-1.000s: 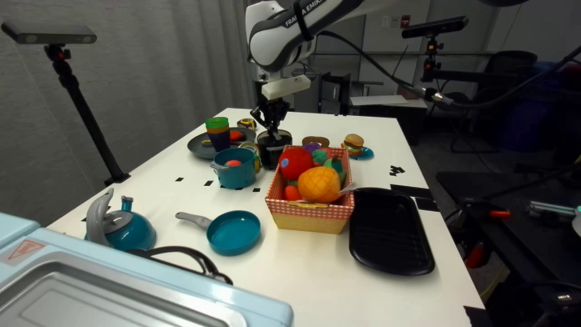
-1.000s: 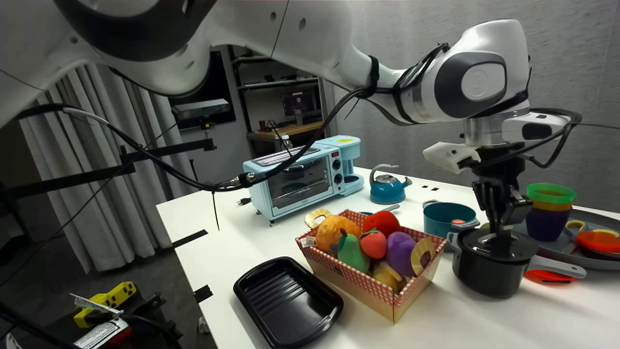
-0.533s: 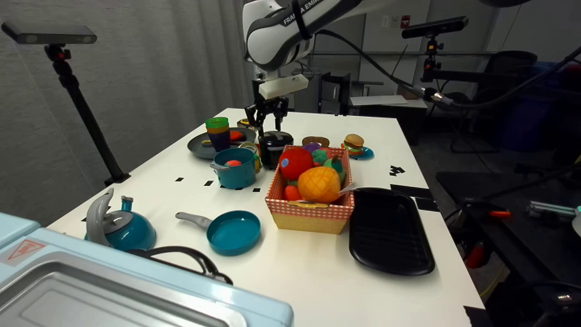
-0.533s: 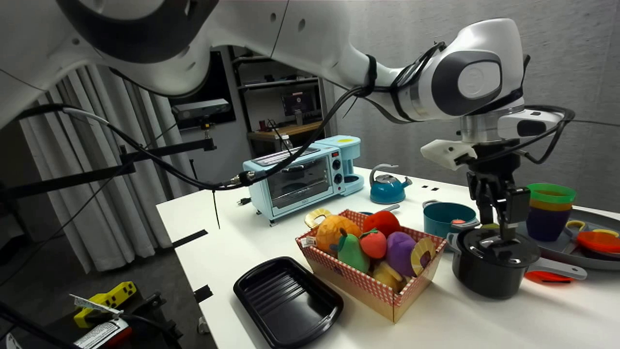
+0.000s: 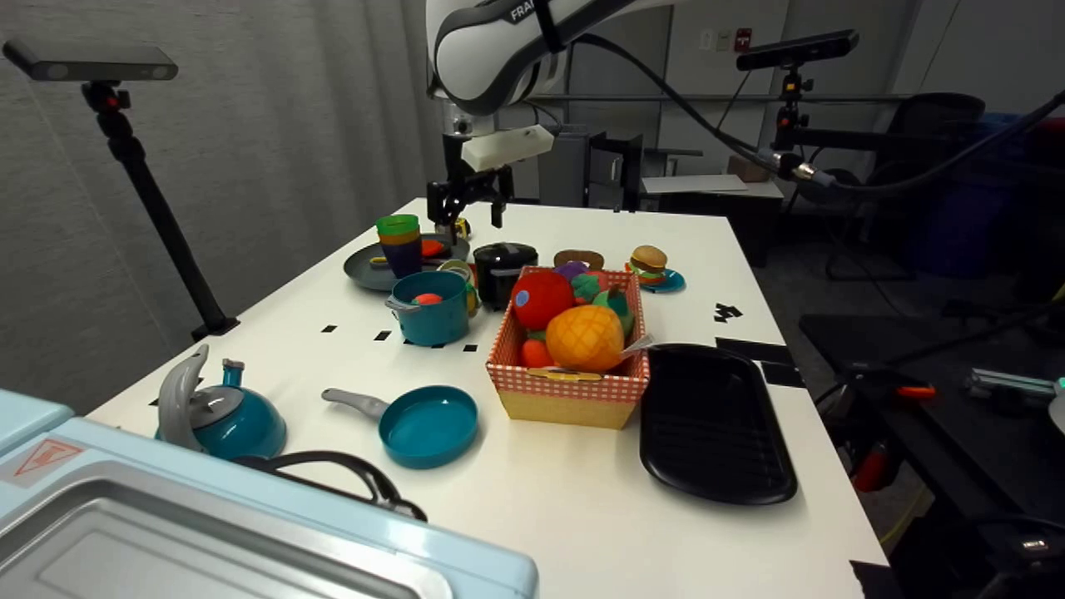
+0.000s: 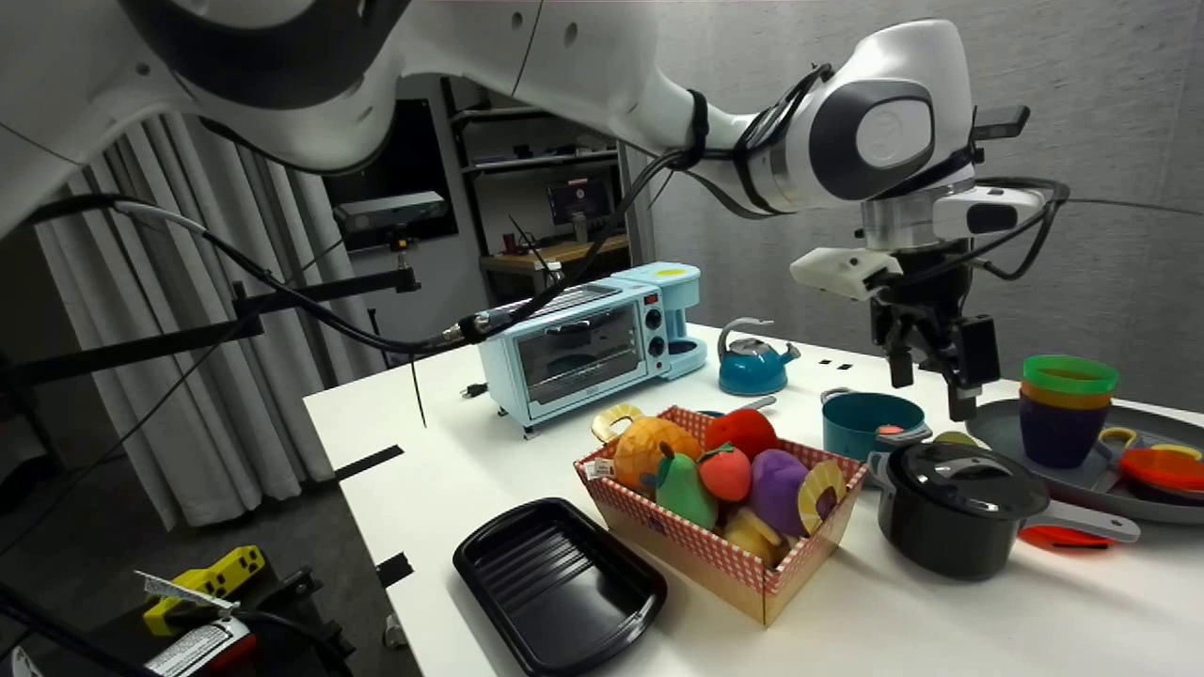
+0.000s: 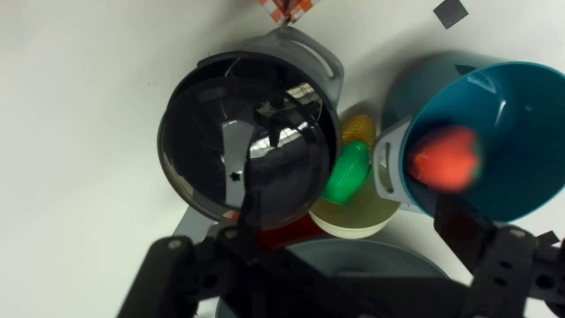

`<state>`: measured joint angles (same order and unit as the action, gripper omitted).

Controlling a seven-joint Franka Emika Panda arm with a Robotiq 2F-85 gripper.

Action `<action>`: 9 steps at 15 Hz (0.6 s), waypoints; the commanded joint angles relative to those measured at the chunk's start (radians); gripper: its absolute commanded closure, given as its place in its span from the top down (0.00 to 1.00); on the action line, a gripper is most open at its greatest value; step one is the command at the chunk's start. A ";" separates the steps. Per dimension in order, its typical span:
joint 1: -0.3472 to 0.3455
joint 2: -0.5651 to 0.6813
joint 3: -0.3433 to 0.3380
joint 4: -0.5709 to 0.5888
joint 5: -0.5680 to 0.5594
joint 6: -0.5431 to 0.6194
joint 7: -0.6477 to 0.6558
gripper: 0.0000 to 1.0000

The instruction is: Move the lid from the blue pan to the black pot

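Note:
The dark, see-through lid (image 7: 287, 181) with its grey handle rests on top of the black pot (image 6: 941, 545). In the wrist view a strip of the pot's opening shows past the lid's upper edge. My gripper (image 6: 931, 387) is open, raised above and to one side of the pot, with nothing between its fingers. The wrist view has the gripper (image 7: 351, 207) spread wide, one finger near the lid's edge in the picture. The blue pan (image 5: 428, 428) sits uncovered nearer the toaster oven, its bowl empty.
A basket of plush fruit (image 6: 658, 512) stands beside the pot. Close by are a teal pot (image 5: 431, 320), a grey pan (image 5: 366, 270) with stacked cups (image 6: 1063, 432), and a small cream bowl (image 7: 353, 227). A black tray (image 6: 555, 592) and a kettle (image 5: 237, 424) lie farther off.
My gripper was shut on the lid's handle; it has opened, let go, and risen up and away from the pot. The lid has stayed on the black pot.

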<state>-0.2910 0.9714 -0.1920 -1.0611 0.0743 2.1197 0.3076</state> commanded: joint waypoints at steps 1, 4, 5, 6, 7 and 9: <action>0.037 -0.120 0.001 -0.128 -0.021 0.053 -0.048 1.00; 0.076 -0.222 -0.012 -0.244 -0.055 0.106 -0.069 1.00; 0.092 -0.258 -0.019 -0.292 -0.076 0.128 -0.067 1.00; 0.104 -0.292 -0.023 -0.337 -0.095 0.150 -0.066 1.00; 0.113 -0.322 -0.024 -0.378 -0.112 0.166 -0.065 1.00; 0.129 -0.385 -0.026 -0.461 -0.141 0.201 -0.062 1.00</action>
<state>-0.1961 0.7225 -0.2013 -1.3294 -0.0283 2.2493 0.2659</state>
